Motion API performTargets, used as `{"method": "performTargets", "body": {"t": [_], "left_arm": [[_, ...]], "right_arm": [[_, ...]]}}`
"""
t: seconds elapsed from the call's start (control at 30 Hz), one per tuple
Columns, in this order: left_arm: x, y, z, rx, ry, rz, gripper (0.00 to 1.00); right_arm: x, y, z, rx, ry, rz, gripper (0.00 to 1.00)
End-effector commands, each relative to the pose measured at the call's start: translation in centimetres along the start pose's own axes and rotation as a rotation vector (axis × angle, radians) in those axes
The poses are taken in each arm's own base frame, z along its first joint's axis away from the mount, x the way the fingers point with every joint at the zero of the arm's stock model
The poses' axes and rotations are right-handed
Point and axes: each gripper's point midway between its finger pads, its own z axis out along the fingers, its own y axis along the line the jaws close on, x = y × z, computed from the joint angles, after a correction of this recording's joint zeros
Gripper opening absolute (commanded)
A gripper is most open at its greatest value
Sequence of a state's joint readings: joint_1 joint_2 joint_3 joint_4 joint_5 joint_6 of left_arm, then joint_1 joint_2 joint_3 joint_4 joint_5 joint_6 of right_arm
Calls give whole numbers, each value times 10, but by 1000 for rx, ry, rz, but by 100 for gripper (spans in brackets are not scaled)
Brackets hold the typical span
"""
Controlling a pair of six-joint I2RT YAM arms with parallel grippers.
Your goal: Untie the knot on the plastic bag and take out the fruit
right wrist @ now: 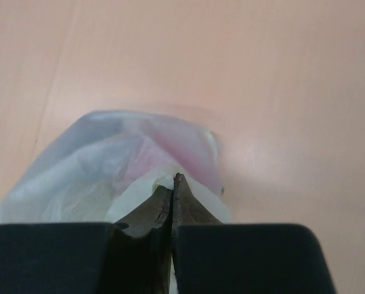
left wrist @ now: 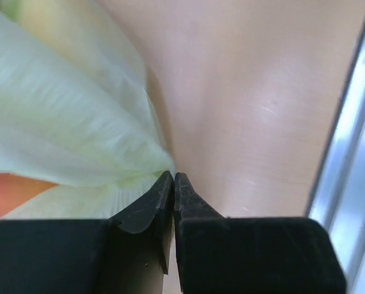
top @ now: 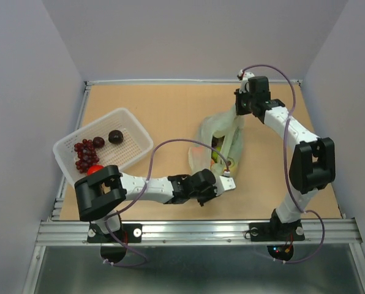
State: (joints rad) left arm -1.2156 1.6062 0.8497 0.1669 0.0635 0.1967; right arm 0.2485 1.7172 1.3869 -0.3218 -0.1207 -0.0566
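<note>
Left gripper [top: 229,180] is sitting at the near end of the thin, crinkly, translucent pale green plastic bag [top: 222,138]. In the left wrist view its black fingers [left wrist: 152,205] are pressed together, pinching a fold of the bag [left wrist: 66,135] right at the tips [left wrist: 173,176].

Right gripper [top: 239,114] is sitting at the bag's far end, also clamped. The right wrist view is showing its tips [right wrist: 173,177] closed on a pale strip of the plastic, with the rest of the bag [right wrist: 90,165] lying on the table beyond them.

The bag is lying stretched between the two grippers on the light wooden table [top: 158,104], right of centre and well apart from the white perforated plastic basket [top: 133,147].

The small toy-like fruit [top: 216,153] is sitting inside the bag:
- top view: green-yellow shapes through the plastic
- right wrist view: a pink tint [right wrist: 176,144]
- left wrist view: an orange patch [left wrist: 11,190]

Can't make out the knot in any view; too bunched and small to tell.

The basket at the left is holding a dark red grape bunch [top: 83,154] and two dark round plums [top: 116,136]. The silver aluminium rail [left wrist: 348,153] is running along the table edge.
</note>
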Motion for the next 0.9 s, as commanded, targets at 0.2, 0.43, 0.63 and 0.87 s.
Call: {"method": "performTargets", "body": {"t": [0.2, 0.43, 0.63, 0.87], "left_arm": [[38, -42, -12, 31, 3, -337, 18], [-26, -22, -42, -41, -145, -407, 75], [-104, -6, -94, -62, -370, -486, 92], [-129, 16, -120, -148, -478, -526, 92]], "right_arm": [[-42, -46, 27, 165, -128, 300, 12], [-60, -18, -38, 72, -199, 257, 80], [-31, 17, -94, -25, -211, 325, 87], [20, 63, -114, -73, -139, 431, 87]]}}
